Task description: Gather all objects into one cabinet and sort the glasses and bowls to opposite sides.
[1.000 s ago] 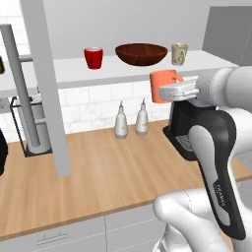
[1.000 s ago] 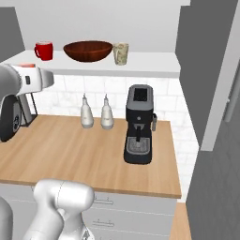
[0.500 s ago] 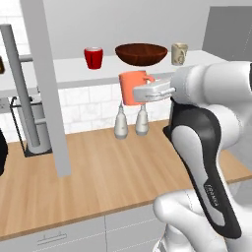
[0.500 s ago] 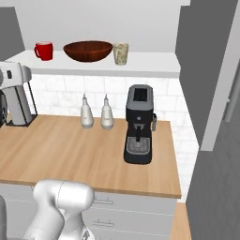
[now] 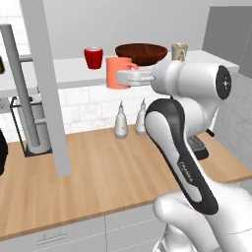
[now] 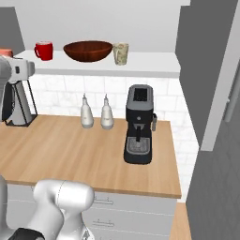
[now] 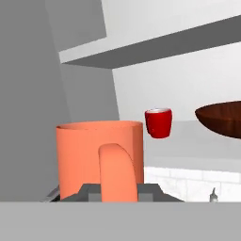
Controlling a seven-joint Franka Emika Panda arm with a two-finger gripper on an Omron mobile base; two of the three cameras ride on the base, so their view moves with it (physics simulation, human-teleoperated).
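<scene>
The gripper [image 5: 123, 78] is closed on the orange mug [image 5: 118, 72], held upright in the air just in front of the shelf [image 5: 69, 74] edge. Beyond the hand on the shelf stand the red cup [image 5: 93, 57], to the left of the mug, the brown bowl [image 5: 141, 53] directly behind the hand, and the beige mug [image 5: 179, 51] past the wrist on the right. Below the hand, two white bottles [image 5: 121, 123] stand on the wooden counter [image 5: 98, 177], against the tiled wall.
</scene>
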